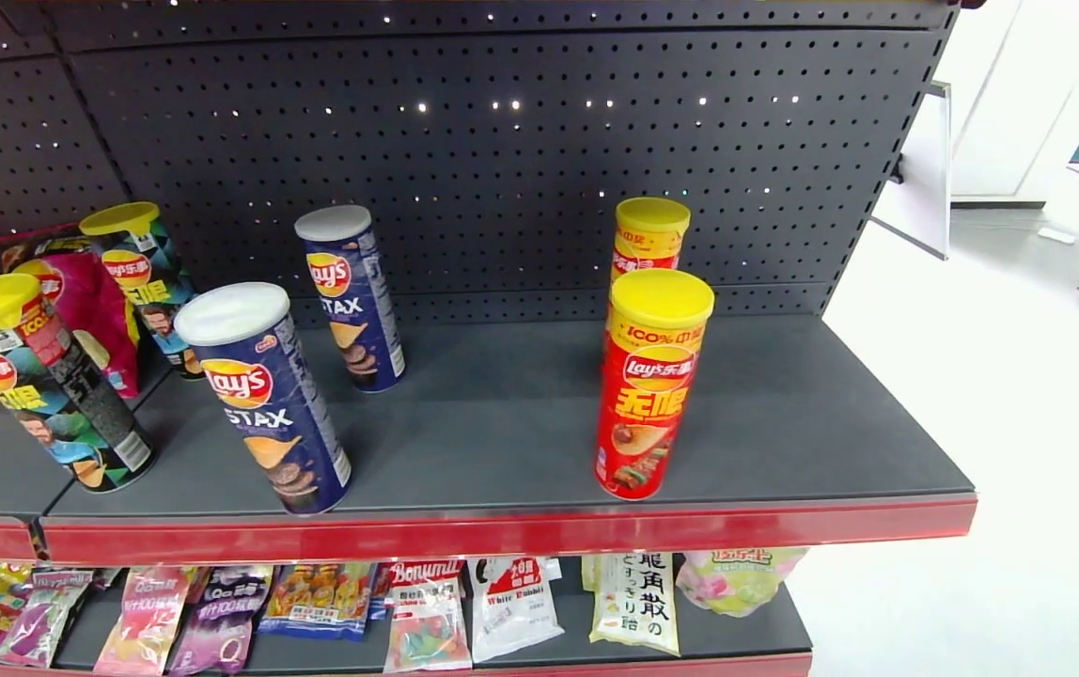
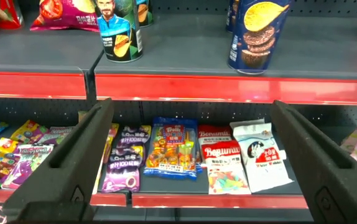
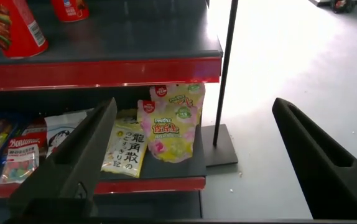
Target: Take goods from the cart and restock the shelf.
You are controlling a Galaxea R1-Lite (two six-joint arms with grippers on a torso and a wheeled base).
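— While facing the shelf (image 1: 502, 414), holding anything?

— No. Left jaws wide apart, right jaws wide apart too, nothing between. Both down low, pointing at the lower shelf (image 2: 185, 200) with the candy bags (image 2: 175, 152).

— And the goods?

— Up on the top board. Front blue can (image 1: 262, 400), back blue can (image 1: 351, 301), front red can (image 1: 654, 385), back red can (image 1: 649, 235). Two colourful cans (image 1: 37, 385) off to the left.

— Could go wrong how?

— Probably by knocking a can over. Tall and thin, so likely to tip from one bump by an arm. Front blue can and front red can very near the red edge (image 1: 502, 536), so could fall right off.

— Room to move?

— Lots of bare board between the blue and the red. More to the right of the red, up to the shelf end. Safer to come in there, high over the red edge, and away from the thin post (image 3: 225, 68).
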